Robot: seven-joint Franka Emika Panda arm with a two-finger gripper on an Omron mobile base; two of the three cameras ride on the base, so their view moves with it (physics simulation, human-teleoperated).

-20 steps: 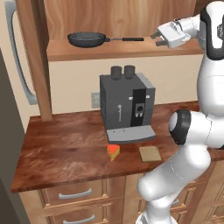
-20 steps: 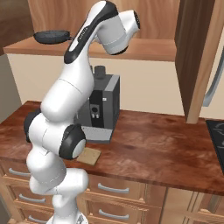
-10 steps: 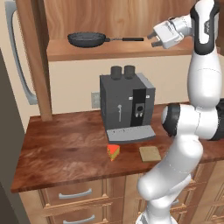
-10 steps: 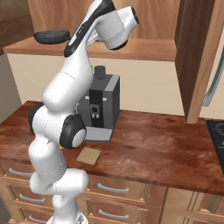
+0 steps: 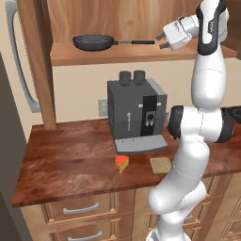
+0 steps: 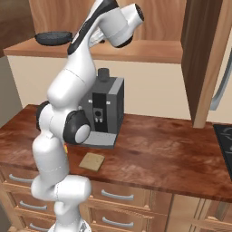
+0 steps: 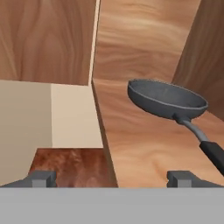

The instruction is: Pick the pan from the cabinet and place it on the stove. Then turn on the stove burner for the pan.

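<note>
Pan (round, dark) on wood shelf

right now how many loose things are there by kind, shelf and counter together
pan: 1, on the cabinet shelf
coffee machine: 1, on the counter
cheese wedge: 1, in front of the machine
tan square piece: 1, beside the wedge
total: 4
</note>
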